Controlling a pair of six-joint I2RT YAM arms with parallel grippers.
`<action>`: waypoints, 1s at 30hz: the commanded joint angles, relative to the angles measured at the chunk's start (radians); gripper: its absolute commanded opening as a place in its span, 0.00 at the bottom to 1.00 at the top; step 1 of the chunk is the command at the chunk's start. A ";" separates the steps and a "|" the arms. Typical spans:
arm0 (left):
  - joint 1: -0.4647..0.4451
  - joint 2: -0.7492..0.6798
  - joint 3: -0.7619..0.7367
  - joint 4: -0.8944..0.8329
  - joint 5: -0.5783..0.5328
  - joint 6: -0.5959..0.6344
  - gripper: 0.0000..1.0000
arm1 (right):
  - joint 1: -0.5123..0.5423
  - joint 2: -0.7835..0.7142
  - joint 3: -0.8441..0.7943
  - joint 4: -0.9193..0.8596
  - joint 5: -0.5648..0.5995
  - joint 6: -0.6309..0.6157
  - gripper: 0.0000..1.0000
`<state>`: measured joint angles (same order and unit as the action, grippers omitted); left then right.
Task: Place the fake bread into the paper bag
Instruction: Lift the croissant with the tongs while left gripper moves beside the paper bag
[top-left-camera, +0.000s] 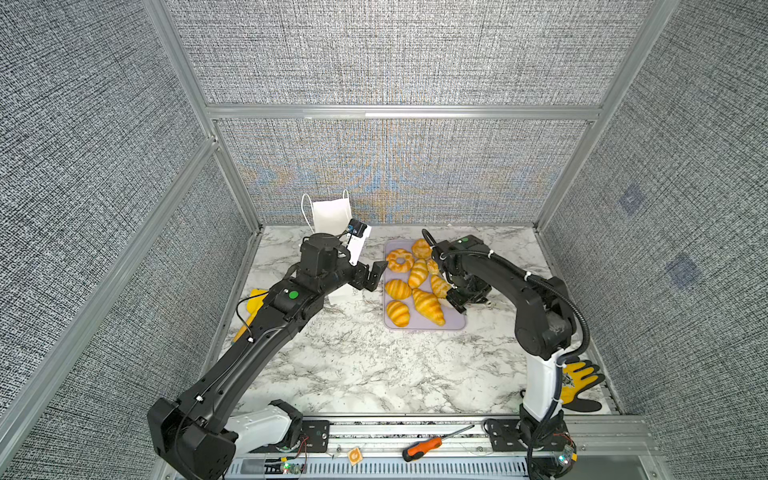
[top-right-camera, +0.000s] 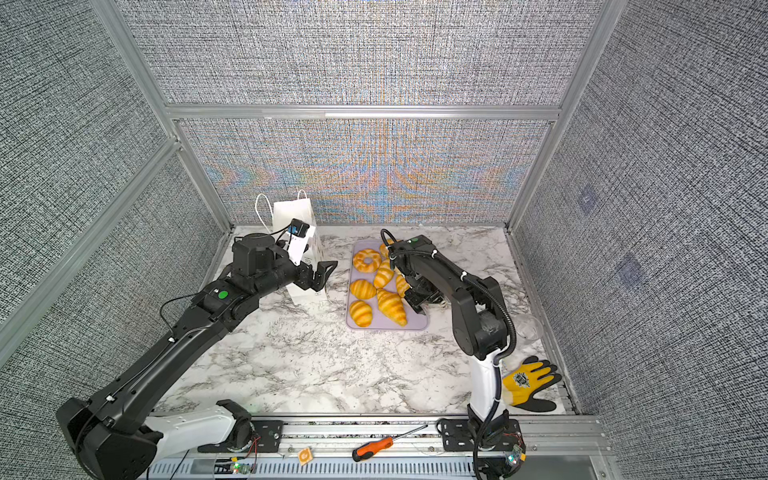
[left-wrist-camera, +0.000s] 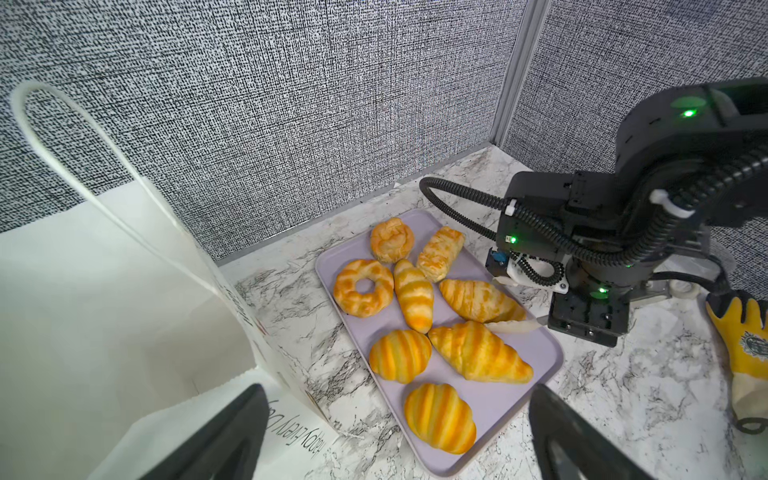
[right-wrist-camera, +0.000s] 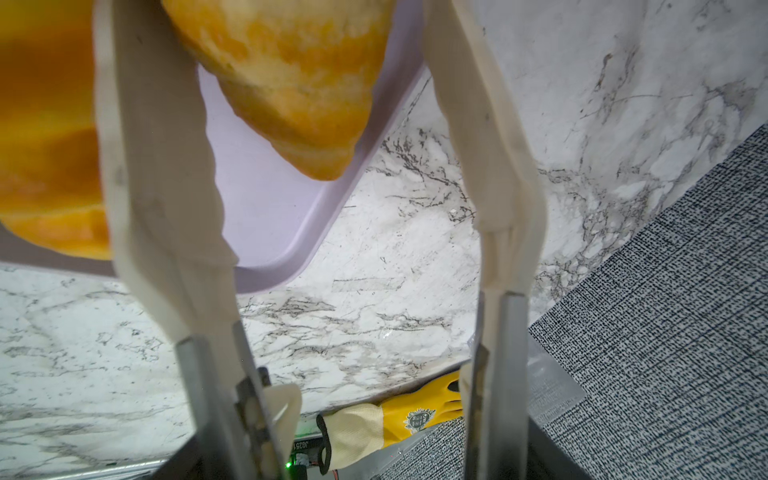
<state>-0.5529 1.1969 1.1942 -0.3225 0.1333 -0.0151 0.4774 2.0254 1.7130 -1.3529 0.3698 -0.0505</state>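
All eight pieces of bread (left-wrist-camera: 399, 353) sit on the lilac tray (left-wrist-camera: 498, 401). The bag (top-left-camera: 332, 216) stands upright at the back left of the surface (top-left-camera: 353, 365). Now the right gripper (top-left-camera: 445, 296) is down at the tray's right edge, white fingers (right-wrist-camera: 158, 166) spread either side of a croissant (right-wrist-camera: 291, 83) tip, not pinching. And the left gripper (top-left-camera: 374, 276) hangs wide apart, empty, just beside the bag.

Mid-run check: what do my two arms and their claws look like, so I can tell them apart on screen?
Both are black with white base links and a green dot. Left arm: thin black wires, black left claw. Right arm: ribbed black hose, white ties, right claw with cream fingers.
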 joint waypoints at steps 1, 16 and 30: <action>0.000 -0.007 0.000 -0.007 0.001 0.008 0.99 | 0.003 0.014 0.024 -0.015 0.002 -0.014 0.74; 0.001 -0.054 -0.007 0.005 -0.056 -0.003 0.99 | -0.003 0.011 0.027 -0.027 -0.021 -0.009 0.57; 0.068 -0.108 0.072 -0.111 -0.396 -0.058 0.99 | -0.028 -0.156 -0.056 0.058 -0.154 0.030 0.44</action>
<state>-0.5049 1.1061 1.2549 -0.4019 -0.1631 -0.0597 0.4515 1.9015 1.6661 -1.3239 0.2680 -0.0429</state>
